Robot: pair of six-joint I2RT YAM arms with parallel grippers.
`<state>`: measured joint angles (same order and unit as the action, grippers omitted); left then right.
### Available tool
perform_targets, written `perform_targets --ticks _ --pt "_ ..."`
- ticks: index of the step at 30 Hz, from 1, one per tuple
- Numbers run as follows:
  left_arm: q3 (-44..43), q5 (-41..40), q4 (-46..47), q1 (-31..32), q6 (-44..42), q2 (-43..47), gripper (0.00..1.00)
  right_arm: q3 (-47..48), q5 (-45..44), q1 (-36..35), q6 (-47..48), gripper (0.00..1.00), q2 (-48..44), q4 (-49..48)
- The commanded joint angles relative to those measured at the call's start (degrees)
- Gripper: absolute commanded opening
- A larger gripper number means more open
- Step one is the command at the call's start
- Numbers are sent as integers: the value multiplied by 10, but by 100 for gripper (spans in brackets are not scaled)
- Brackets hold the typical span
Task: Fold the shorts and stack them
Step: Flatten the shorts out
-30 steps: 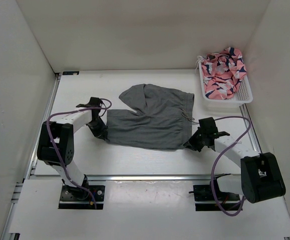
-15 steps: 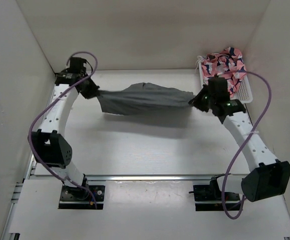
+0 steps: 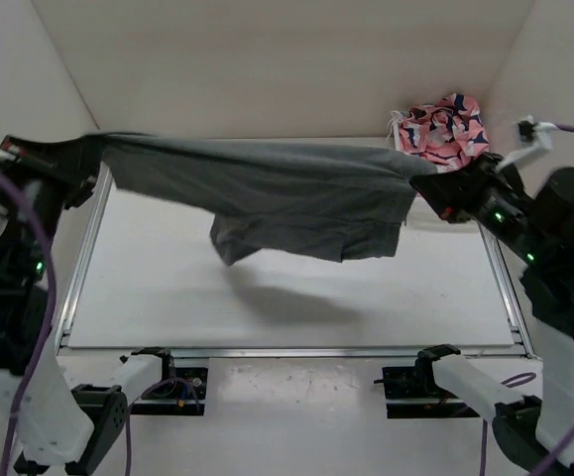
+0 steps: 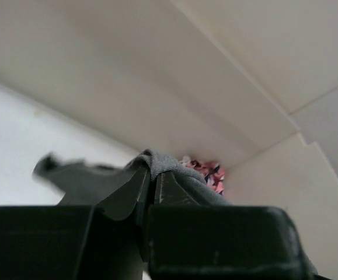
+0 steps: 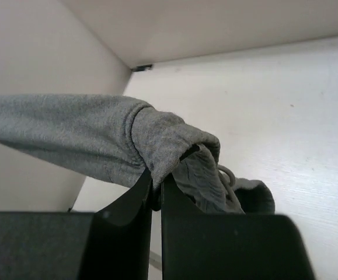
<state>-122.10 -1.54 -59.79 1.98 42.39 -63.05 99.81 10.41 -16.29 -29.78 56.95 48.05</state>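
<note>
While held aloft between both arms, well above the flat white table (image 3: 296, 307): plain mid-grey soft fabric shorts (image 3: 287, 193), one item, spread sideways as a taut band across most of the workspace. Upper edge pulled near-straight from left to right. Lower part hanging loose in a sagging fold below the middle, clear of the table, with a soft dark shadow on the surface beneath. Left gripper (image 3: 90, 151), raised high beside the left wall: jaws pressed together on the left end of the shorts, with a small ridge of grey fabric pinched between the black fingertips (image 4: 129, 192) in the left wrist view. Right gripper (image 3: 417, 182), raised at the right side: jaws likewise clamped tight on the right end of the shorts. Fabric bunched and rolled over the black fingertips (image 5: 131, 201) in the right wrist view, gathered waistband crumpled just behind them. Thin grey drawstring (image 5: 226, 174) showing as a small loop beside the crumpled waistband. Pink, white and navy patterned cloth bundle (image 3: 448, 127), heaped at the far right corner of the table, behind the right gripper and apart from the shorts; container under it mostly hidden by the arm.
</note>
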Motion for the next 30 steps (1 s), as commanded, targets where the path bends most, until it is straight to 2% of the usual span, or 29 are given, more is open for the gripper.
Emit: perform_targets --ticks 1,3,6,10,11,13,15,17,18,19,21,22,23,24,25,26,27,28,29,30 --pt "-66 -107 -37 -18 -27 5 10 24 -11 9 35 0 -47 84" --pt "-86 -119 -52 -18 -34 11 10 16 -4 9 28 0 -60 99" --pt "-67 -119 -46 -18 -46 17 10 -18 -9 9 16 0 -72 112" --pt "53 -105 -3 -18 -51 12 10 -93 -38 9 10 0 -72 92" --pt "105 -105 6 -18 -51 1 10 -111 -38 9 10 0 -65 76" --pt "152 -91 25 -18 -51 -33 10 -171 -50 9 16 0 -43 53" --pt "203 -86 44 -18 -51 -65 10 -207 -65 9 23 0 -3 13" --pt "235 -72 62 -18 -51 -134 10 -251 -72 9 28 0 37 -25" --pt "235 -72 77 -18 -56 -164 10 -261 -77 9 36 0 93 -71" --pt "230 -66 85 -18 -57 -197 10 -262 -77 9 36 0 127 -94" --pt "157 -52 85 -23 -81 -330 10 -230 -82 22 52 3 260 -144" --pt "115 -38 76 -23 -90 -381 11 -202 -92 22 52 14 309 -152" --pt "61 -30 49 -23 -96 -493 42 -130 -92 22 59 27 404 -159" --pt "-83 -22 6 -23 -109 -550 62 -91 -97 22 59 41 446 -159" --pt "-160 -22 -88 -23 -109 -601 76 -55 -97 22 54 73 479 -147" --pt "-228 -22 -124 -16 -120 -675 85 -4 -87 22 45 80 514 -147" --pt "-301 -22 -144 -11 -120 -690 95 6 -87 22 39 84 514 -147" --pt "-295 -22 -149 -3 -126 -690 95 6 -80 22 39 88 514 -147" --pt "-264 -28 -143 -3 -132 -669 97 -14 -80 22 32 88 495 -157" --pt "-215 -34 -97 2 -132 -606 97 -28 -88 22 26 88 484 -157"
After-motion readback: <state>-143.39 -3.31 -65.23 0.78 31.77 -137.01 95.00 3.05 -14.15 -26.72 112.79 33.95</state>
